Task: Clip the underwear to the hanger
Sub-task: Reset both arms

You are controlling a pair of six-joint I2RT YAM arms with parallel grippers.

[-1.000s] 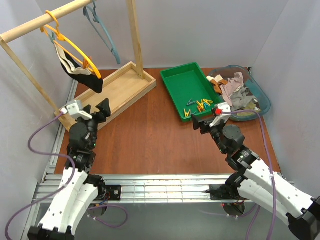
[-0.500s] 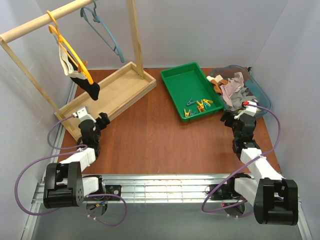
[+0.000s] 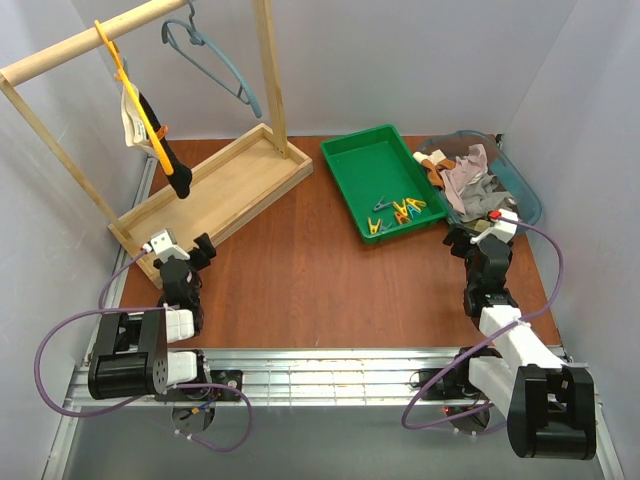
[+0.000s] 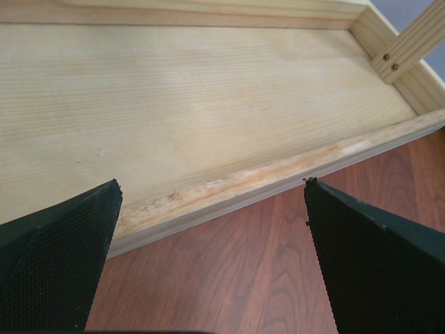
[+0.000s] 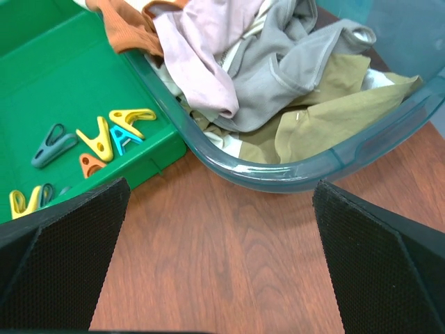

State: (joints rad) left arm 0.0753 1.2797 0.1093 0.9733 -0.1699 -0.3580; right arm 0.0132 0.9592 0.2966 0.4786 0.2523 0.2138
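Note:
The yellow-orange hanger (image 3: 133,92) hangs by its hook from the wooden rail (image 3: 90,42) at the back left, turned nearly edge-on. The black underwear (image 3: 172,168) with its cream waistband (image 3: 128,118) dangles from the hanger, above the wooden base (image 3: 225,185). My left gripper (image 3: 198,248) rests low near the front left, open and empty, facing the rack's base board (image 4: 208,104). In the left wrist view the left gripper (image 4: 212,209) shows the base board's edge and table between its fingers. My right gripper (image 3: 458,238) is open and empty at the right. In the right wrist view the right gripper (image 5: 219,223) faces the bin.
A grey-blue hanger (image 3: 215,60) hangs further right on the rail. A green tray (image 3: 375,165) holds several coloured pegs (image 5: 104,136). A blue-green bin (image 5: 327,156) full of clothes (image 5: 278,76) stands at the back right. Both arms sit folded near the table's front edge.
Both arms have pulled back and folded down toward the near edge. The hanger with the underwear has swung and turned edge-on on the rail. Both grippers have stayed open.

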